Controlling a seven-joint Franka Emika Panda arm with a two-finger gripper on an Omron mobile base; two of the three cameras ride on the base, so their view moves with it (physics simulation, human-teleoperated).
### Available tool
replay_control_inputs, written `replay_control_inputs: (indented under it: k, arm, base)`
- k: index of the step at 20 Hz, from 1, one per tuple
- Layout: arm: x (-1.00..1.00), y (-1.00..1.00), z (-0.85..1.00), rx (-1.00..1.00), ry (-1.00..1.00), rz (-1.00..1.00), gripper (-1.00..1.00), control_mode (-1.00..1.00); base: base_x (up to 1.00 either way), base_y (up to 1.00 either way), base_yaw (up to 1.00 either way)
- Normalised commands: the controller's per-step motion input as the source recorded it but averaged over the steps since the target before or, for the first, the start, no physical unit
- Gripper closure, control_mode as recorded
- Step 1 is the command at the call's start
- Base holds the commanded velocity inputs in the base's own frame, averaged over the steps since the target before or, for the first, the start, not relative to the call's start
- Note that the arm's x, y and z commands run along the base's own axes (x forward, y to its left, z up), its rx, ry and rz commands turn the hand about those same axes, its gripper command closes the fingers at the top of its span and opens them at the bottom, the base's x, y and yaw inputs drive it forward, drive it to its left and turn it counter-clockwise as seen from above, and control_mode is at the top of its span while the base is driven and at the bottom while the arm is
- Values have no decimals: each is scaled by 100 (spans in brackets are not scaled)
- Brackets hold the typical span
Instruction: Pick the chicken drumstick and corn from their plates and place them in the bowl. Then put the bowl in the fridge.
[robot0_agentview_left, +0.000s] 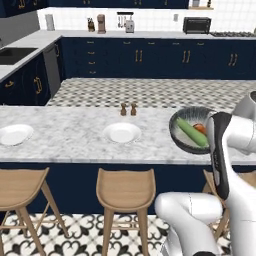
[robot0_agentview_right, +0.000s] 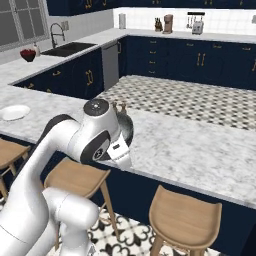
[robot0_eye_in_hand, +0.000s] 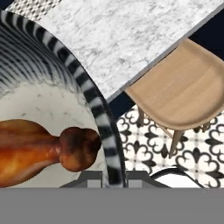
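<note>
The dark grey bowl (robot0_agentview_left: 181, 131) hangs tilted over the front edge of the marble island, with a striped inside wall (robot0_eye_in_hand: 52, 65). In it lie the green corn (robot0_agentview_left: 192, 133) and the reddish-brown chicken drumstick (robot0_eye_in_hand: 39, 151), which also peeks out as the drumstick (robot0_agentview_left: 200, 128) beside the corn. My gripper (robot0_eye_in_hand: 114, 178) is shut on the bowl's rim (robot0_eye_in_hand: 105, 131), which runs between the fingertips. In the right base view the bowl (robot0_agentview_right: 125, 128) is mostly hidden behind my wrist. Two white plates (robot0_agentview_left: 121, 132) (robot0_agentview_left: 15, 134) lie bare on the island; the far plate (robot0_agentview_right: 14, 112) shows too. The fridge is out of view.
Wooden stools (robot0_agentview_left: 125, 187) (robot0_eye_in_hand: 183, 92) stand under the island's front edge. Two small shakers (robot0_agentview_left: 128, 109) sit at the island's back edge. Navy cabinets, a sink (robot0_agentview_right: 67, 49) and counter appliances (robot0_agentview_left: 196, 24) line the far walls across the tiled floor.
</note>
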Motion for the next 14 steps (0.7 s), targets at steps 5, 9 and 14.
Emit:
replay_control_inputs:
  k: [5,9,14]
  arm:
    - [0,0,0,0,0,0,100,100]
    - [0,0,0,0,0,0,100,100]
    - [0,0,0,0,0,0,100,100]
  base:
    - [-62,0,-15]
    - [-16,29,-33]
    - [-3,24,-76]
